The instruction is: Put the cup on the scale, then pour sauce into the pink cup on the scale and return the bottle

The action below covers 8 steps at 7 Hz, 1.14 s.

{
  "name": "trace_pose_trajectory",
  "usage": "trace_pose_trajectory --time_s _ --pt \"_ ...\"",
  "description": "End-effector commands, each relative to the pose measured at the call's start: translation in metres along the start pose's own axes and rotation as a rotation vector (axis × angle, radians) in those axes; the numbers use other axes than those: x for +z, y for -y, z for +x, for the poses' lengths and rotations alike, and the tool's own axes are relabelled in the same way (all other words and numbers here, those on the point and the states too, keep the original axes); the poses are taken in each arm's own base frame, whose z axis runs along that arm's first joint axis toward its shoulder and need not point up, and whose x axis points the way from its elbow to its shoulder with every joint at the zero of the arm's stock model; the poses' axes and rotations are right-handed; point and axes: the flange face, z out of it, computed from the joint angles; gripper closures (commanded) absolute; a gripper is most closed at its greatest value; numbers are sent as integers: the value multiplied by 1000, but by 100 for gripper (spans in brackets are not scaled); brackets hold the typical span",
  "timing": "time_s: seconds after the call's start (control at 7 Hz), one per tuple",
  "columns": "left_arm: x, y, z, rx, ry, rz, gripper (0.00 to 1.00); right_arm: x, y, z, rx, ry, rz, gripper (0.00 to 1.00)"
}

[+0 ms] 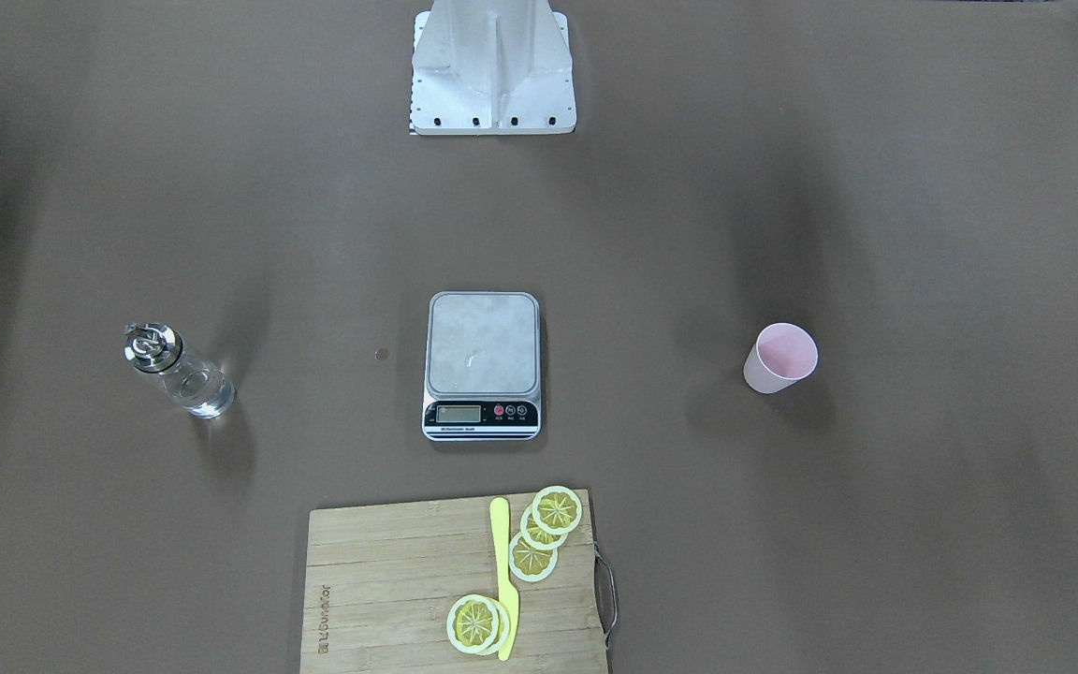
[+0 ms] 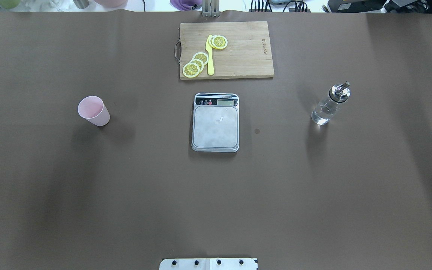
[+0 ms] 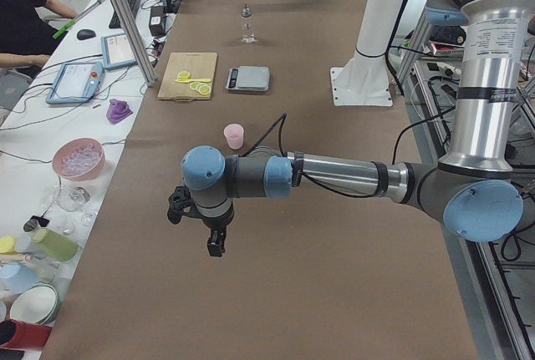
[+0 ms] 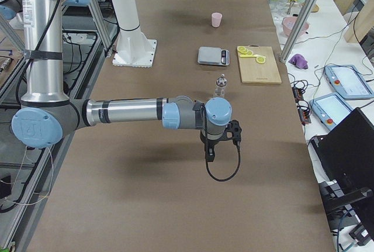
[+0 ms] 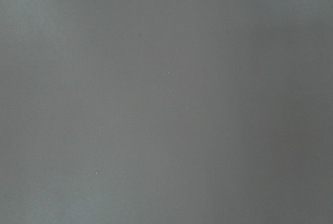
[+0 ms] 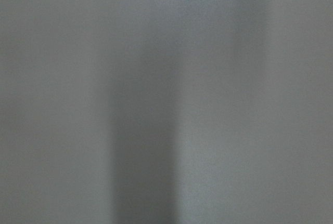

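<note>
- The cup [image 2: 93,110] stands upright on the brown table [image 2: 88,195], mouth up, on the robot's left side and well apart from the scale [image 2: 215,125].
- The scale sits at the middle of the table. Its black display strip faces away from the robot, toward the cutting board [image 2: 246,56].
- The bottle [image 2: 328,106] stands upright on the table on the robot's right side, well apart from the scale, with its silver pourer cap on top.
- The sauce [image 2: 321,114] shows as clear liquid through the glass. It seems to fill the lower part, though glare makes the level hard to read.
- The left gripper [image 3: 199,225] hangs above bare table, fingers pointing down, on the near side of the cup in the exterior left view. It shows in that side view only, so I cannot tell whether the jaws are apart or together.
- The right gripper [image 4: 213,147] hangs above bare table on the near side of the bottle in the exterior right view. Here too, I cannot tell how the jaws stand.
- Both wrist views show only blurred, plain table surface.
- Lemon slices [image 2: 195,64] and a yellow knife [image 2: 210,56] lie on the cutting board, just beyond the scale.
- The robot's white base [image 1: 492,75] stands at the table edge opposite the board.
</note>
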Motion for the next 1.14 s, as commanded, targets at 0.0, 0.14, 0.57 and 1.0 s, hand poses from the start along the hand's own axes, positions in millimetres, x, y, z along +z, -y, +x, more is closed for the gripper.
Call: trace_pose_trajectory --time_s 0.0,0.14,0.57,1.0 --pt "-2 1 1 1 -1 3 2 0 0 0 0 0 0 0" --pt "-4 4 4 14 0 10 2 -1 1 -1 -1 0 1 0" --pt "-5 5 9 32 -4 27 2 -3 5 -4 41 8 7 0" --pt "-14 13 16 47 2 44 2 -4 6 -5 36 8 9 0"
